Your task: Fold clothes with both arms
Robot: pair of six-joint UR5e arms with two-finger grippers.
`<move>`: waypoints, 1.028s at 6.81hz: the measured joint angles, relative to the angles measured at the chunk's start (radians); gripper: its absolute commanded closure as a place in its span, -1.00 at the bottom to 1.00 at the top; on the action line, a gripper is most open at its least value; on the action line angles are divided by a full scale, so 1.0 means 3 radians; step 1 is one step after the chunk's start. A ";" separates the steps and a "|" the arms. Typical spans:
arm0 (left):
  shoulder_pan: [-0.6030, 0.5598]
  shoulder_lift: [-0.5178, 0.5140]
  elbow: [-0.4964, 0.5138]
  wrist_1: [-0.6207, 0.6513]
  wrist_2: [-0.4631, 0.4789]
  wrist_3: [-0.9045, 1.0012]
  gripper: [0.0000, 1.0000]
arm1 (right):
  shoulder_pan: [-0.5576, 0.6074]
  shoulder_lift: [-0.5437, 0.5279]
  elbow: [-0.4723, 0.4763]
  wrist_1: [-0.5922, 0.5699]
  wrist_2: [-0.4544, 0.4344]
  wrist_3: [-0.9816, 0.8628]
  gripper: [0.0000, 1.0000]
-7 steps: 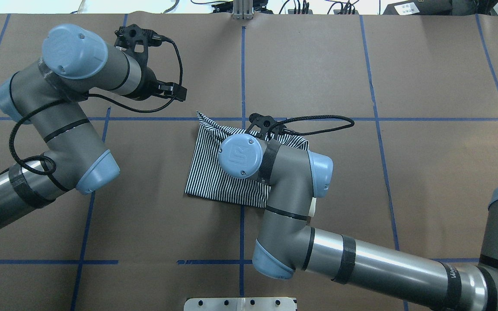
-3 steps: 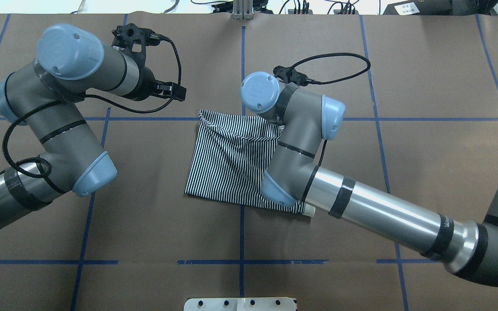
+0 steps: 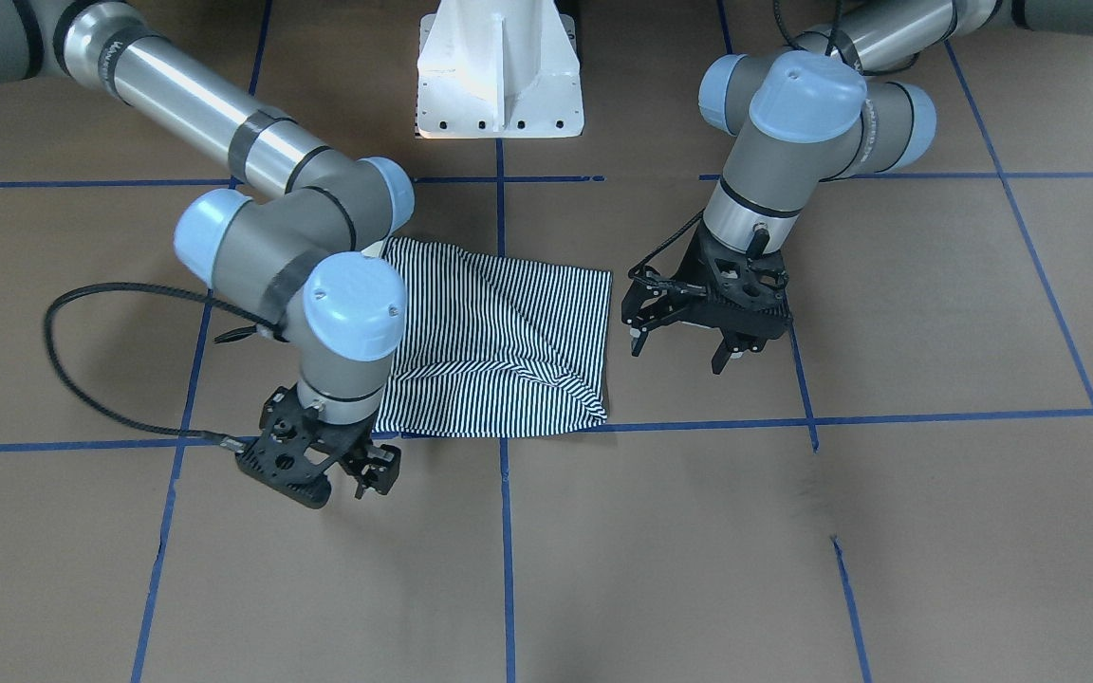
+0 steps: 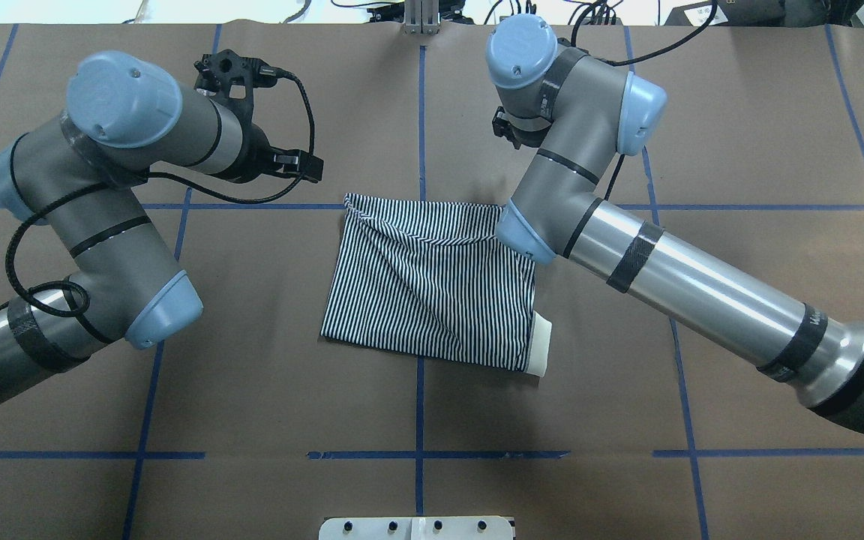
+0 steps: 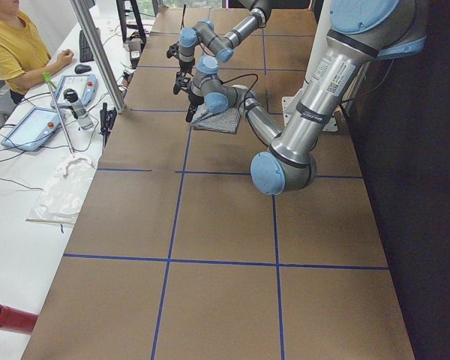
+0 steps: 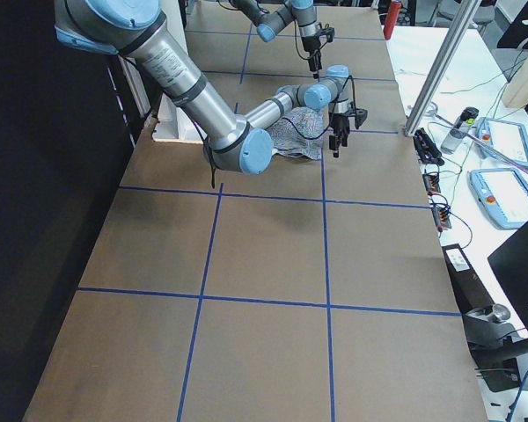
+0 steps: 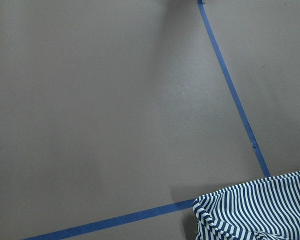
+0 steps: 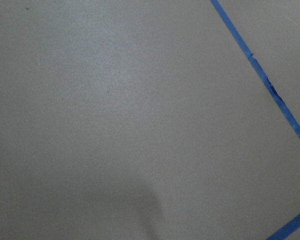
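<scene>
The striped polo shirt (image 4: 432, 277) lies folded into a flat rectangle at the table's middle, with its cream collar (image 4: 542, 345) sticking out at the near right corner. It also shows in the front-facing view (image 3: 499, 351), and one corner shows in the left wrist view (image 7: 260, 212). My left gripper (image 3: 679, 349) hangs open and empty over bare table beside the shirt's left edge. My right gripper (image 3: 374, 482) is open and empty, just past the shirt's far right corner and clear of it. The right wrist view shows only bare table.
Brown paper with blue tape grid lines (image 4: 421, 127) covers the table. The white pedestal base (image 3: 499, 76) stands at the robot's edge. A seated operator (image 5: 15, 45) and a side bench with pendants (image 6: 502, 189) are beyond the far edge.
My right arm has lifted off the shirt and swung away to the far side, past the shirt's far edge. The shirt now lies uncovered with its collar showing. The left arm has barely moved.
</scene>
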 measured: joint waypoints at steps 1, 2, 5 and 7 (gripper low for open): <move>0.0004 0.0014 -0.0014 0.0009 0.0005 0.0043 -1.00 | 0.0088 -0.0184 0.0214 0.0004 0.0169 -0.0257 -1.00; 0.0001 0.0100 -0.0098 0.0035 0.0002 0.0182 -1.00 | 0.0208 -0.0473 0.0513 0.0005 0.0326 -0.0603 -1.00; -0.0276 0.0833 -0.0968 0.0502 -0.0022 0.1310 -1.00 | 0.0863 -0.1445 0.1126 0.0002 0.0818 -0.2179 -1.00; -0.0788 0.1261 -0.1293 0.0725 -0.0299 0.2038 -1.00 | 0.1427 -0.2121 0.1384 0.0002 0.1209 -0.3298 -1.00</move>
